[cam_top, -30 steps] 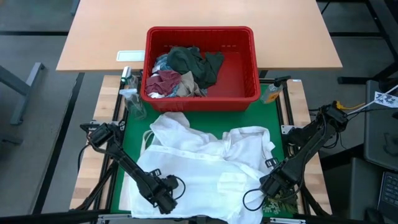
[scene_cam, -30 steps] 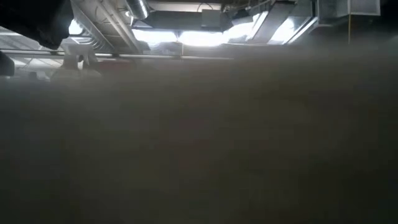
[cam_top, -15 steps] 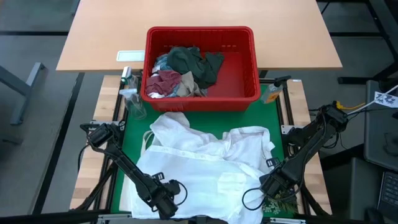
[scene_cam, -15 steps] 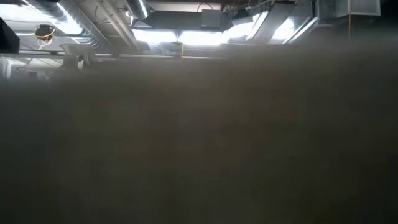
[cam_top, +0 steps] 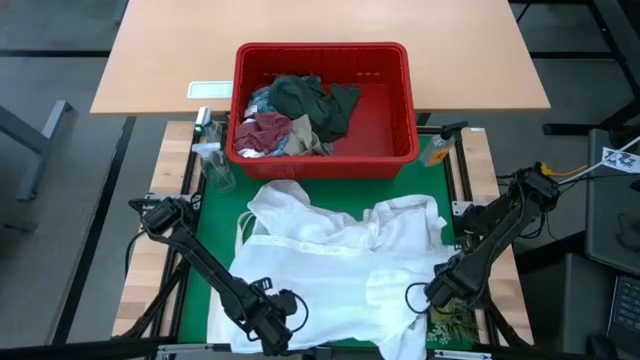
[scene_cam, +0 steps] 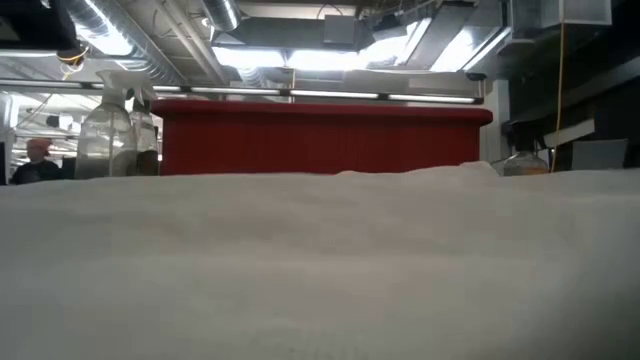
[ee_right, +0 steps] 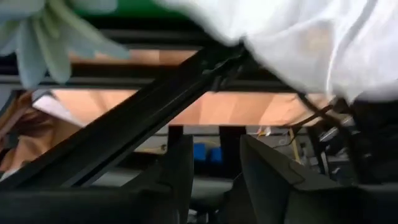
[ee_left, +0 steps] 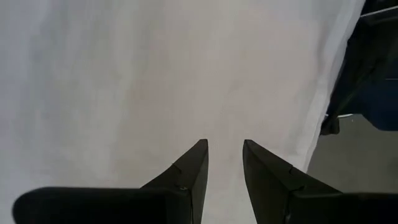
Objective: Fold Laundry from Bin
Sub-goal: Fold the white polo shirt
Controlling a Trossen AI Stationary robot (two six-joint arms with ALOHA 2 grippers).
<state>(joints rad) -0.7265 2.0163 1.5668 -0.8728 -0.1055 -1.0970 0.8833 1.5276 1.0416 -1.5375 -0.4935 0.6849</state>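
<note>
A: One white garment (cam_top: 335, 270) lies spread over the green mat (cam_top: 205, 225), just in front of the red bin (cam_top: 325, 100). More laundry, dark green cloth (cam_top: 315, 103) and a maroon piece (cam_top: 262, 130), sits inside the bin.

B: Where are the grippers?

A: Both at the near edge of the cloth. The left gripper (cam_top: 268, 318) is at the near left corner; in its wrist view the fingers (ee_left: 186, 171) stand a little apart over white fabric, and nothing shows pinched between them. The right gripper (cam_top: 440, 293) is at the near right edge, fingers parted, with only the table frame visible through the gap, so I judge it has nothing in hand.

B: How will the cloth handle?

A: Light and limp, I'd say. It rumples readily, and the ridge across the middle already shows that. A pinch in the middle would only bunch it. Better to take it by a hem or corner, one on each side, and pull it taut before folding.
</note>
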